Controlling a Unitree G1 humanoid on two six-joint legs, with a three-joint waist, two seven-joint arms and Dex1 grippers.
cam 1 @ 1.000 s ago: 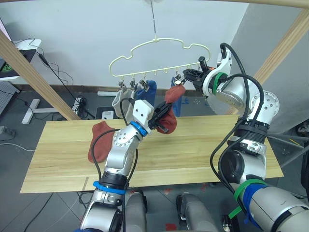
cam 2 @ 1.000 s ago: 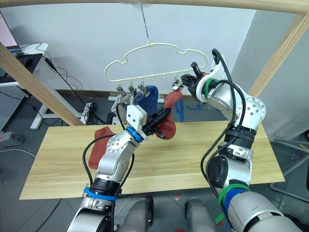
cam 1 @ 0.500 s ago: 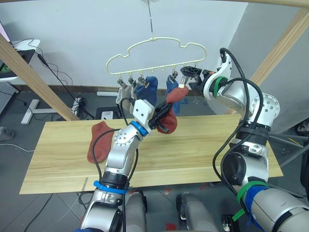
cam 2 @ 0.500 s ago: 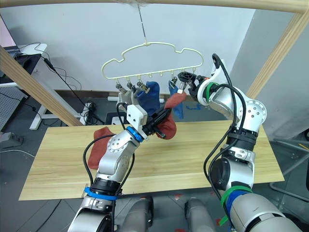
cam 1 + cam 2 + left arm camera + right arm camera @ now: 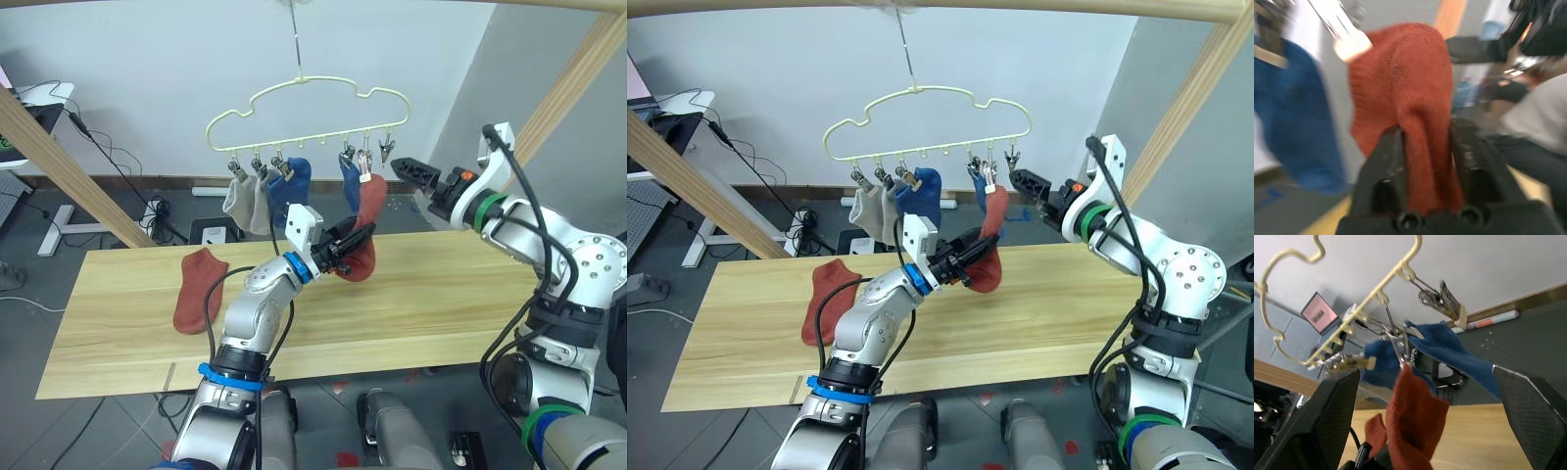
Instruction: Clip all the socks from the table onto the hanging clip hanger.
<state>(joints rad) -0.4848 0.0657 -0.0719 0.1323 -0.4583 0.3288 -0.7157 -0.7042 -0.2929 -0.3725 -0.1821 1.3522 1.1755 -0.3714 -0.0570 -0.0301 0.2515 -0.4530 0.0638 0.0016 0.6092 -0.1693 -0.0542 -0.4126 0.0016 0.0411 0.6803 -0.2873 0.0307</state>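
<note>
Left gripper [image 5: 355, 239] reaches up, releasing the red sock [image 5: 370, 227] clipped on the hanger [image 5: 304, 113]; right gripper [image 5: 411, 170] spread wide beside it.

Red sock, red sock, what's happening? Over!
Left end effector releasing clipped red sock. Right end effector open beside clip hanger. Second red sock on table.

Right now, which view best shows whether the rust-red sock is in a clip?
The right wrist view: the rust-red sock hangs from a clip there. The eye views show it small; the left wrist view shows the left gripper releasing it.
</note>
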